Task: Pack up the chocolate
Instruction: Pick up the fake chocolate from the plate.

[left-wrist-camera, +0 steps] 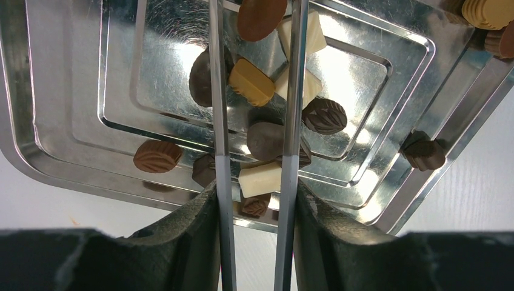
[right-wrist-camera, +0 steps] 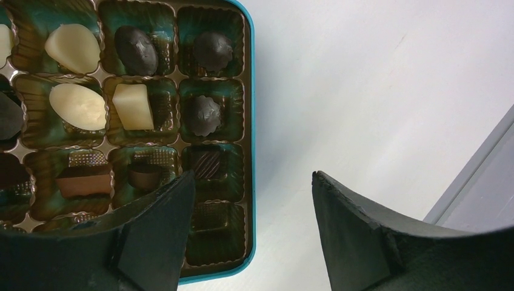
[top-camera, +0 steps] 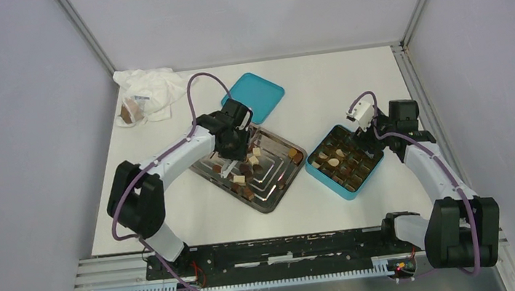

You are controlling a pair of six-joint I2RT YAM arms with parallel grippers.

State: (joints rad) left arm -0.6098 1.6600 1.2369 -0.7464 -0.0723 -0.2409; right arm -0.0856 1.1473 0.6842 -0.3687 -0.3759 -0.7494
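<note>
Likely light, hard, slick and easily scuffed, so best nipped across flat flanks: chocolate (left-wrist-camera: 251, 82) loose on the steel tray (left-wrist-camera: 60, 91) left of centre, below the part-spread left gripper (top-camera: 239, 155) pinching metal tongs; sharp only from the right wrist, filled cells of the teal box (right-wrist-camera: 250, 91) by the wide-spread, empty right gripper (right-wrist-camera: 251, 182)
</note>
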